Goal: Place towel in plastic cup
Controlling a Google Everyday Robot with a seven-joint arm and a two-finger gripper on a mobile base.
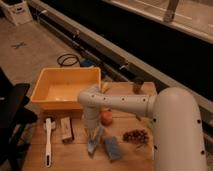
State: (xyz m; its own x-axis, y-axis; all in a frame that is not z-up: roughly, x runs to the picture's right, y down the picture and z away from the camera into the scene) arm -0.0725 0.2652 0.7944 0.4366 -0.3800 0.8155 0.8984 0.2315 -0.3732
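Note:
My gripper (94,136) hangs from the white arm (125,104) and slants down at the wooden table (75,156). Its tip is at a long blue-grey object (92,146) lying on the table; I cannot tell whether this is the cup. A blue folded cloth (113,148), probably the towel, lies flat just to its right, apart from the gripper. A small dark cup-like object (137,85) stands at the table's far edge.
A yellow bin (65,87) fills the table's back left. An orange fruit (106,117) sits behind the gripper, and a dark bunch like grapes (135,135) lies to the right. A white brush (48,141) and a small box (66,130) lie at the left.

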